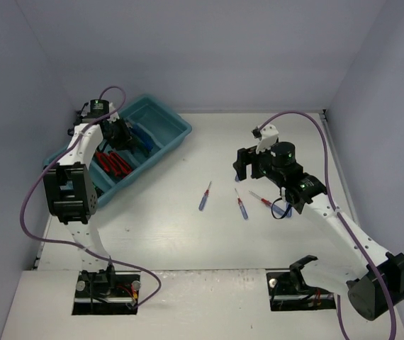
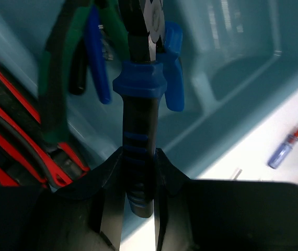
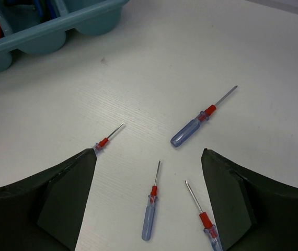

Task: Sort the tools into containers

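Observation:
The teal tray [image 1: 177,126] stands at the far left. My left gripper [image 1: 120,134] hangs over it, shut on the handle of blue-and-black pliers [image 2: 138,130] that point down into a compartment [image 2: 232,63]. Green-handled pliers [image 2: 55,89] and red-handled cutters [image 2: 2,120] lie in the tray [image 2: 13,42]. My right gripper [image 1: 243,170] is open and empty above the table. Between and ahead of its fingers [image 3: 70,198] lie thin blue screwdrivers with red collars: a thick one [image 3: 191,128], a slim one [image 3: 150,214], one by the left finger [image 3: 107,138] and one by the right finger [image 3: 204,219].
In the top view the screwdrivers lie mid-table [image 1: 205,196], [image 1: 240,205], [image 1: 264,201]. The tray's rounded end [image 3: 44,31] shows at the upper left of the right wrist view. Walls enclose the table at the back and on both sides.

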